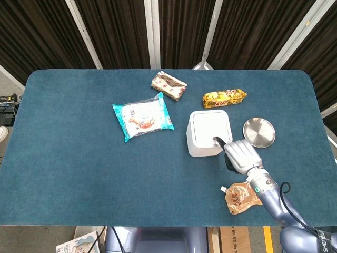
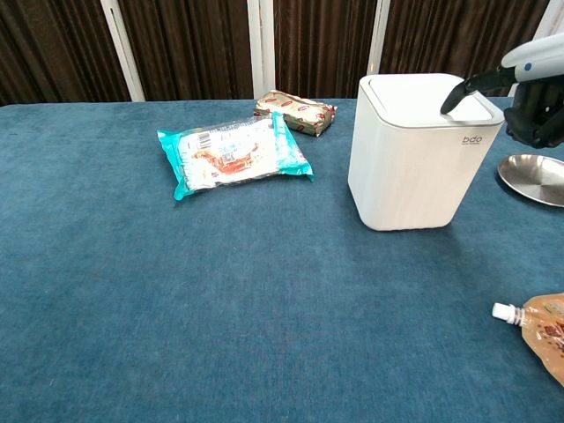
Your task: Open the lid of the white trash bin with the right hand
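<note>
Right hand (image 1: 241,154) at white trash bin (image 1: 206,133), one extended fingertip on lid (image 2: 429,95) near front edge, holding nothing; best pressed straight down, bin kept steady on bench (image 1: 79,158).

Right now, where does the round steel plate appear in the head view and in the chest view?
Head view: the steel plate lies right of centre, just right of the white trash bin.
Chest view: the plate is cut off by the right edge, lower than the bin's lid.
Shared landmark: the white trash bin, with the right hand at its lid.
</note>
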{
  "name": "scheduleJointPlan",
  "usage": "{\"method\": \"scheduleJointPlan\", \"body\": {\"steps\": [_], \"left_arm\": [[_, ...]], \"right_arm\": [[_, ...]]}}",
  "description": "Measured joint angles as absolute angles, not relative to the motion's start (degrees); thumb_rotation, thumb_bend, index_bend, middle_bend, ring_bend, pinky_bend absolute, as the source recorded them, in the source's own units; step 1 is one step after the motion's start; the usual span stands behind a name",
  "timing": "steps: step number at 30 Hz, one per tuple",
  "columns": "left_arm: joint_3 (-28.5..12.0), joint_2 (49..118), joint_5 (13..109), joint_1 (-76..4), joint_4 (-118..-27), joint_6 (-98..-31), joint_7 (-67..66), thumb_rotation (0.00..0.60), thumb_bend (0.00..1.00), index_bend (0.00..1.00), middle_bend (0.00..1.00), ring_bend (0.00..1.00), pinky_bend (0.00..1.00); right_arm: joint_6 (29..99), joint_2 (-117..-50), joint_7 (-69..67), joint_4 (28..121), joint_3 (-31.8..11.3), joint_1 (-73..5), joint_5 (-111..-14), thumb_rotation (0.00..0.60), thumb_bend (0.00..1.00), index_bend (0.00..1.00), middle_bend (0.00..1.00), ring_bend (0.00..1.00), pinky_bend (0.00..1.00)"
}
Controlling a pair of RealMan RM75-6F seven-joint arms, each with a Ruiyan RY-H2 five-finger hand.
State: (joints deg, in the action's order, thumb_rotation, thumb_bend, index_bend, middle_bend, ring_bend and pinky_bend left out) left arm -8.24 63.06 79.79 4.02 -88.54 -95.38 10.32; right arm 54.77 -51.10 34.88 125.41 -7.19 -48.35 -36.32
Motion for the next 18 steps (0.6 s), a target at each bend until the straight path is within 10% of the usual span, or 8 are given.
{"method": "scheduleJointPlan", "body": {"steps": [8,18], "left_arm": [[-8.29,63.00,79.52,4.10,-88.74,-95.24,10.17,0.600,0.10,0.22,0.08,0.02,0.10],[-8.24,63.07,79.81,4.15,-89.04,-95.54,9.63,0.600,0.10,0.22,0.08,0.02,0.10]], "right_arm": [[64.44,-49.89,26.40,127.19,-9.95,-42.77,-45.45,0.600,0.48,0.00,0.12,0.18,0.20],[81.43,-50.54,17.29,124.47,-6.32,-28.51,-65.39,0.600,0.27,0.00,0.04,0.09,0.12]]}}
